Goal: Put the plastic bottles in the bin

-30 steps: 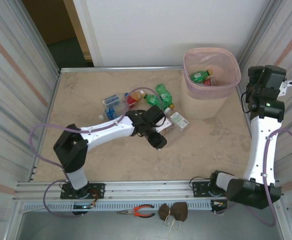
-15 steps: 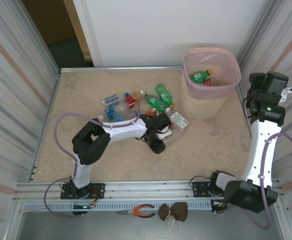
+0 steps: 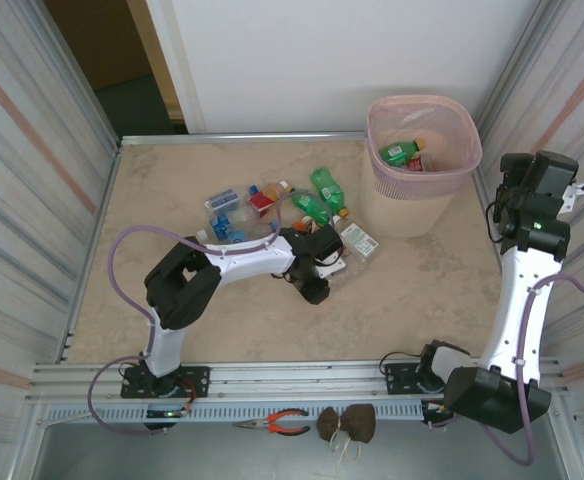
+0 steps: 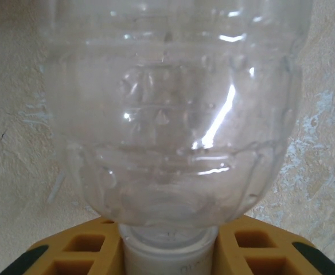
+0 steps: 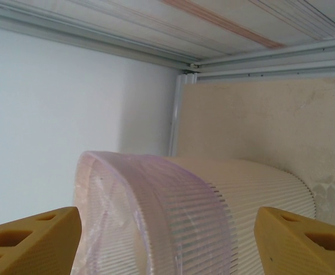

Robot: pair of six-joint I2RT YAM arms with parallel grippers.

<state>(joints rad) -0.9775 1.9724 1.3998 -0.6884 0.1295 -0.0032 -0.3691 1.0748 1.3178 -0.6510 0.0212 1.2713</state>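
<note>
Bottles point(image 3: 272, 205) mostly lie loose on the table point(image 3: 172, 300) — a cluster near the centre, roughly seven by my count, though they overlap and some may be hidden. At 1 o'clock the pink bin point(image 3: 422, 182) holds a green bottle point(image 3: 404, 152) and at least one more beside it, so only a small part is done. At the cluster's 5 o'clock edge the left gripper point(image 4: 168, 252) is clenched on the neck of a clear bottle point(image 4: 173, 114), low over the table — its trip to the bin is yet to come. At 3 o'clock, beside the bin, the right gripper point(image 5: 167, 229) hangs with jaws released, holding nothing.
</note>
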